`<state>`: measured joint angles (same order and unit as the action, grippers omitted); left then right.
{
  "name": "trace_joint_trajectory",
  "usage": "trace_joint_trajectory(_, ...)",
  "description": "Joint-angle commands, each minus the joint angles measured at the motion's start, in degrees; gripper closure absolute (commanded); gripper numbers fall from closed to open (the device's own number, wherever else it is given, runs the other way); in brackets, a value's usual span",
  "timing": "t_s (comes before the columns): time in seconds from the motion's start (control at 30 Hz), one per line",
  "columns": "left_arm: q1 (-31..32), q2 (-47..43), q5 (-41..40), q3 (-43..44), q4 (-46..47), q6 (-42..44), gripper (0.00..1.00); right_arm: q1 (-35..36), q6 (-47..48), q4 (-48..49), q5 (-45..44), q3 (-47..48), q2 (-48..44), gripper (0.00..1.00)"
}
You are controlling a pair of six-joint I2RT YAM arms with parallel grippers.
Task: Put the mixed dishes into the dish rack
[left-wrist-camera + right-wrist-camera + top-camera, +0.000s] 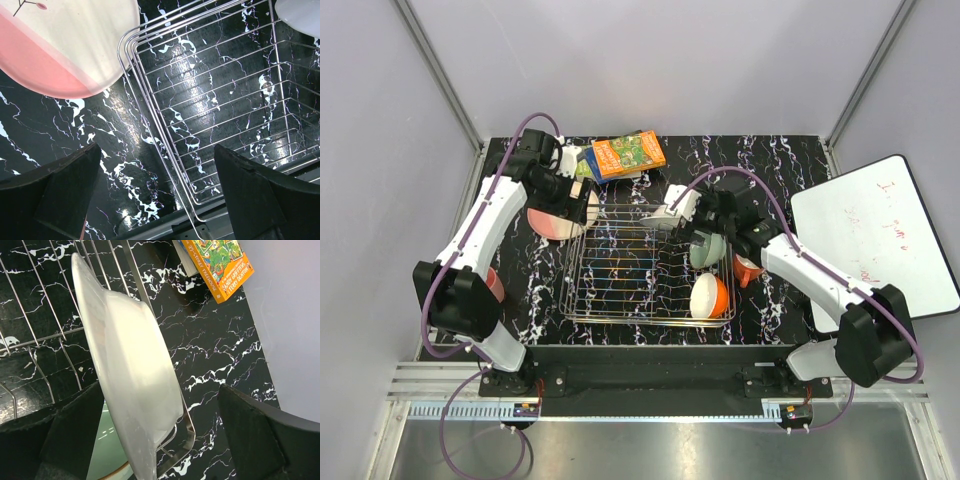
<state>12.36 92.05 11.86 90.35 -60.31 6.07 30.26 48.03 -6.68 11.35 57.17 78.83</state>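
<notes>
The black marbled counter (790, 160) is carrying everything here, and the silver wire dish rack (620, 270) is sitting in the middle of it. The white plate (130, 370) is standing on edge, tilted, in the far part of the rack, leaning on the wires. The pink-and-cream plate (65, 45) is lying flat on the counter just beside the rack's far left corner, not in it yet.

The orange bowl with the white inside (710, 296) is resting on its side at the rack's near right end. The pale green bowl (708, 250) is sitting just behind it, right next to the white plate. A stack of colourful books (628, 155) is lying past the far rim, and the orange-red mug (748, 270) is waiting on the counter just off the rack's right side.

The right claw (160, 405) is spreading wide around the white plate without squeezing it. The left claw (156, 160) is hanging wide open too, holding nothing, over the rack's left rim.
</notes>
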Motion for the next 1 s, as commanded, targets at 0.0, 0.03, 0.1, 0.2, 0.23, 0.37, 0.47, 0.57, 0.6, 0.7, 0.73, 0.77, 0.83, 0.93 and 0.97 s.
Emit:
trace_joint_trajectory(0.0,-0.32,-0.99,1.15,0.45,0.9,0.97,0.01,-0.29,-2.06,1.4,-1.33,0.84,-0.34,0.0)
trace_joint_trajectory(0.03,-0.32,-1.08,1.15,0.18,0.99,1.05,0.01,-0.2,-2.06,1.4,-1.42,0.93,-0.6,0.0)
trace_joint_trajectory(0.1,-0.32,-1.08,1.15,-0.08,0.99,1.14,0.01,-0.29,-2.15,1.4,-1.34,0.93,-1.74,0.0)
trace_joint_trajectory(0.2,-0.23,-0.91,0.89,-0.52,1.08,1.4,0.01,-0.2,-2.68,1.4,-0.37,1.02,-4.64,0.0)
trace_joint_trajectory(0.23,-0.32,-0.82,0.54,-0.78,1.25,1.41,0.01,-0.38,-3.11,0.97,-0.11,1.19,-5.52,0.0)
trace_joint_trajectory(0.37,-0.32,-0.21,-0.96,-1.4,2.22,1.67,0.01,-0.29,-4.35,-0.7,-0.36,2.25,-11.22,0.0)
trace_joint_trajectory(0.47,-0.41,1.11,-2.01,-1.23,3.36,2.28,0.01,-0.29,-5.49,-2.2,-1.95,3.65,-13.6,0.0)
trace_joint_trajectory(0.57,-0.49,4.44,-2.89,-1.05,4.33,2.64,0.01,-0.29,-8.03,-2.2,-4.84,4.09,-14.75,0.0)
trace_joint_trajectory(0.6,-0.41,5.06,-2.63,-1.31,4.68,2.55,0.01,-0.29,-9.78,-0.46,-5.89,3.83,-15.02,0.0)
trace_joint_trajectory(0.7,-0.49,7.61,-2.8,-2.97,6.35,2.46,0.01,-0.29,-14.34,4.11,-9.77,2.69,-15.89,0.0)
trace_joint_trajectory(0.73,-0.49,8.23,-2.72,-3.42,6.61,2.55,0.01,-0.29,-15.33,5.26,-10.03,2.25,-16.68,0.0)
trace_joint_trajectory(0.77,-0.49,9.1,-2.89,-3.94,7.31,2.55,0.01,-0.29,-16.21,6.14,-10.12,1.29,-17.3,0.0)
trace_joint_trajectory(0.83,-0.49,9.72,-3.68,-5.35,8.19,2.9,0.03,-0.2,-19.8,9.48,-10.91,0.84,-17.92,0.0)
trace_joint_trajectory(0.93,-0.49,9.99,-4.04,-6.58,9.25,3.16,0.12,-0.29,-23.85,9.76,-13.9,1.45,-17.57,0.0)
trace_joint_trajectory(0.97,-0.49,9.9,-3.69,-6.93,9.6,3.42,0.18,-0.29,-24.38,9.49,-14.69,1.8,-17.65,0.0)
